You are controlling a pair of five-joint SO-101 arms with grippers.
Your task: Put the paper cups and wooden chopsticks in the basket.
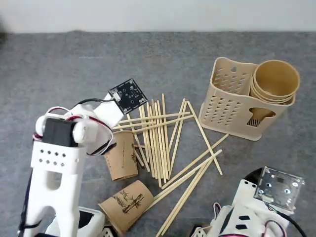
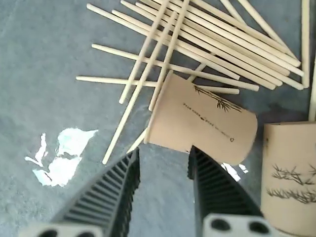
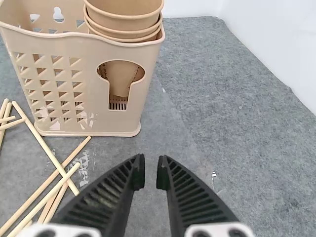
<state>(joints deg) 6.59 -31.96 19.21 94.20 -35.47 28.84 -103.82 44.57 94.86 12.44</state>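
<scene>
A beige perforated basket (image 1: 229, 106) stands at the right, with stacked paper cups (image 1: 275, 79) in one compartment. Many wooden chopsticks (image 1: 158, 138) lie scattered mid-table. Two brown paper cups lie on their sides: one (image 1: 121, 155) at the chopsticks' left edge, another (image 1: 126, 203) nearer the front. My left gripper (image 2: 164, 154) is open well above the table near the first cup (image 2: 202, 118), not yet at its side; the second cup (image 2: 291, 173) lies beside it. My right gripper (image 3: 149, 165) is shut and holds nothing, high over the mat in front of the basket (image 3: 74, 84).
The left arm (image 1: 59, 148) rises at the front left and the right arm (image 1: 276, 190) at the front right. Grey mat covers the table up to a white wall at the back. Bare mat lies behind the chopsticks and right of the basket.
</scene>
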